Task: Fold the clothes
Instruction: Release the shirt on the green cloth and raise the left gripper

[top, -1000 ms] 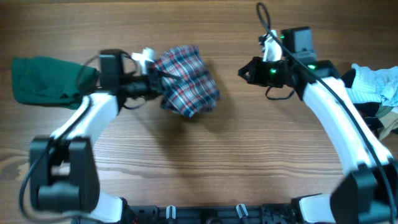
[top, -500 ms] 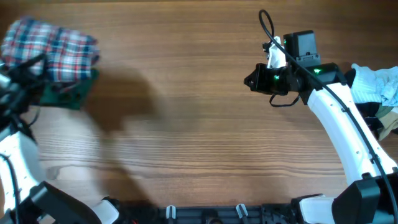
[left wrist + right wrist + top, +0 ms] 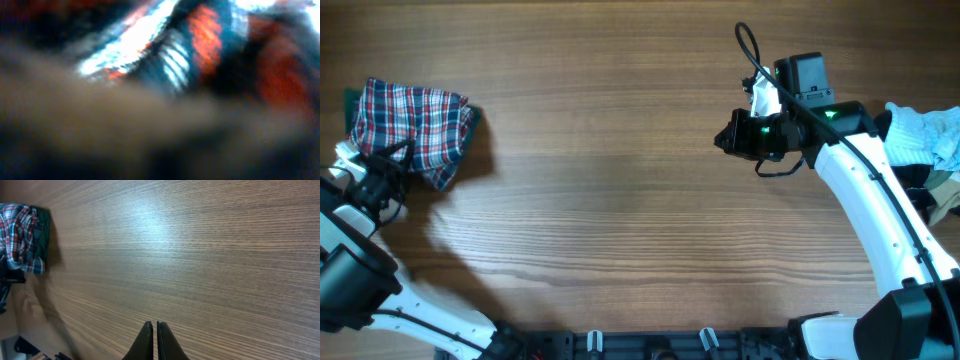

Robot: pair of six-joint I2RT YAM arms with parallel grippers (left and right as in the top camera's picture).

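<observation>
The red, navy and white plaid garment (image 3: 408,130) lies bunched at the far left of the table, on top of a dark green garment (image 3: 353,97) that shows only at its edges. My left gripper (image 3: 392,165) is at the plaid's lower left edge and is starting to open. The left wrist view is a blur filled with plaid cloth (image 3: 200,45), and its fingers do not show. My right gripper (image 3: 725,135) is shut and empty above bare wood at the right (image 3: 153,330). The plaid (image 3: 20,230) also shows far off in the right wrist view.
A pile of other clothes sits at the right table edge: a light blue and white piece (image 3: 925,135) over darker and tan ones (image 3: 942,195). The table is wood (image 3: 620,200). The arm bases stand along the front edge.
My left arm has swung the plaid garment from the table's middle to the far left and lowered it onto the green garment. The right arm has barely moved.
</observation>
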